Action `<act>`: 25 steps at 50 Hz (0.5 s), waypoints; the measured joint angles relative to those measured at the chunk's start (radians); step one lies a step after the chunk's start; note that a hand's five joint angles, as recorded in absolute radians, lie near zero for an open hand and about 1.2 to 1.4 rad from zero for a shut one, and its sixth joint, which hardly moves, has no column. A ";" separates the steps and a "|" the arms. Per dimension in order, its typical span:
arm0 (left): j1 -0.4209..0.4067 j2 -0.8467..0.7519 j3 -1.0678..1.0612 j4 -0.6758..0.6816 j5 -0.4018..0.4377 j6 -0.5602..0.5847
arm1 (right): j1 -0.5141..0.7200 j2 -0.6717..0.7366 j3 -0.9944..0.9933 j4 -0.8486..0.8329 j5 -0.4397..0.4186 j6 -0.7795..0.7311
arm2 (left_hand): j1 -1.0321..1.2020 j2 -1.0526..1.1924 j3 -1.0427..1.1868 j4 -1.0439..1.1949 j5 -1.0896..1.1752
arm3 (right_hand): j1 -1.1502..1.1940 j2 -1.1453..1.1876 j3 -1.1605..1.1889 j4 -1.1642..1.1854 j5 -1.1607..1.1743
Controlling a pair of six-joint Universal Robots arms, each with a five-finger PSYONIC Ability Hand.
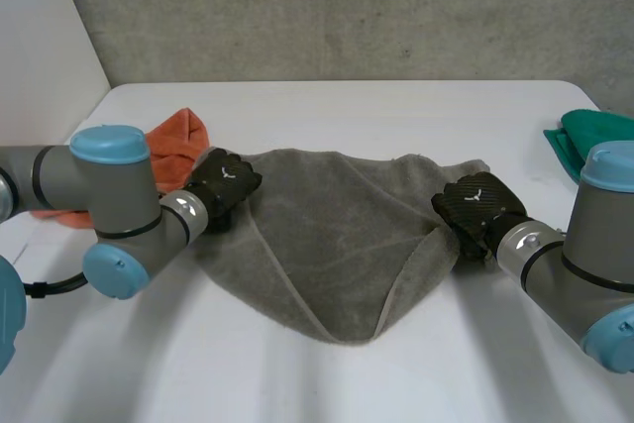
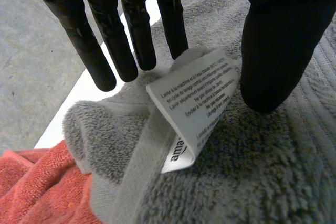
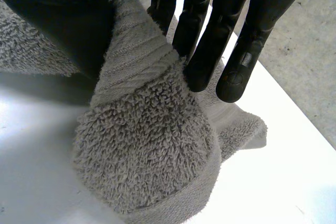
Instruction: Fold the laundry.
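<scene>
The grey towel [image 1: 337,235] lies on the white table [image 1: 327,106] in a rough triangle, so folding seems barely begun. An orange cloth [image 1: 173,146] left of the towel and a green cloth [image 1: 594,136] right of it await folding. The left hand [image 1: 223,185] is open at the towel's left corner and the right hand [image 1: 475,207] pinches its right corner.

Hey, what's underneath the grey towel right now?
An orange cloth pokes out under the corner of the grey towel by the left hand. White table surrounds the rest; beneath its middle is hidden.
</scene>
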 measured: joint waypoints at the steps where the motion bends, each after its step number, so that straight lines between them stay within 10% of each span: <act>1: -0.001 -0.003 0.001 0.001 0.000 0.000 | 0.001 0.000 0.001 0.000 0.000 0.000 | 0.000 0.000 0.000 0.000 0.000 | 0.000 0.000 0.000 0.000 0.000; 12: -0.010 -0.010 0.000 0.027 -0.017 0.007 | 0.004 -0.001 0.006 0.000 0.000 -0.001 | 0.487 0.542 0.536 0.543 0.511 | 0.000 0.000 0.000 0.000 0.000; 25: -0.045 0.230 -0.228 0.096 -0.097 -0.007 | -0.002 -0.026 0.001 0.188 0.000 -0.094 | 0.487 0.551 0.547 0.554 0.511 | -0.181 -0.253 -0.249 -0.250 -0.212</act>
